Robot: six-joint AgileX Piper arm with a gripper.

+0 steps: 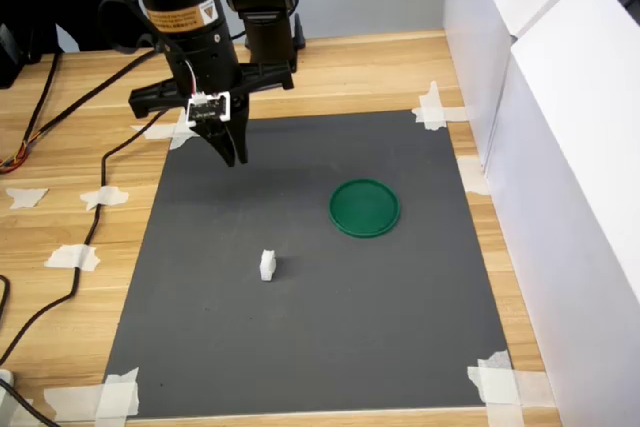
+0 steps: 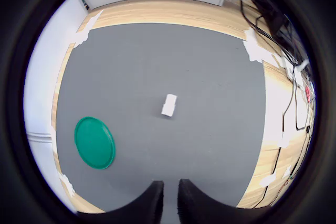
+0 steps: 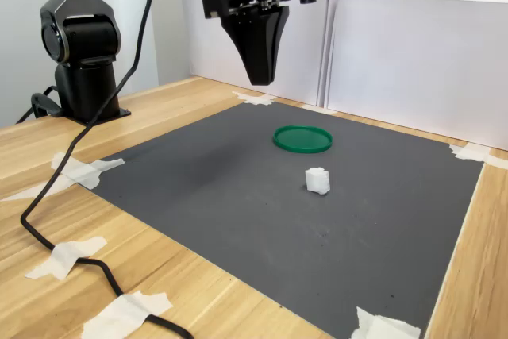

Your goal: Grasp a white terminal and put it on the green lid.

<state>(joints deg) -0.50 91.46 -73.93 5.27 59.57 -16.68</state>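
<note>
The white terminal [image 1: 267, 265] [image 2: 169, 105] [image 3: 317, 180] is a tiny white block standing on the dark grey mat [image 1: 300, 347]. The green lid [image 1: 365, 208] [image 2: 94, 142] [image 3: 302, 138] lies flat on the mat, a hand's width from the terminal and nearer the white wall. My gripper [image 1: 235, 155] [image 2: 170, 203] [image 3: 260, 78] hangs well above the mat's far part, pointing down. Its fingers are drawn together with only a thin slit between them and hold nothing. Nothing rests on the lid.
White panels [image 1: 560, 147] wall off the first exterior view's right side. The arm's black base [image 3: 83, 53] stands on the wooden table beyond the mat. Black cables [image 1: 90, 237] and white tape pieces [image 1: 72, 257] lie on the wood at the first exterior view's left.
</note>
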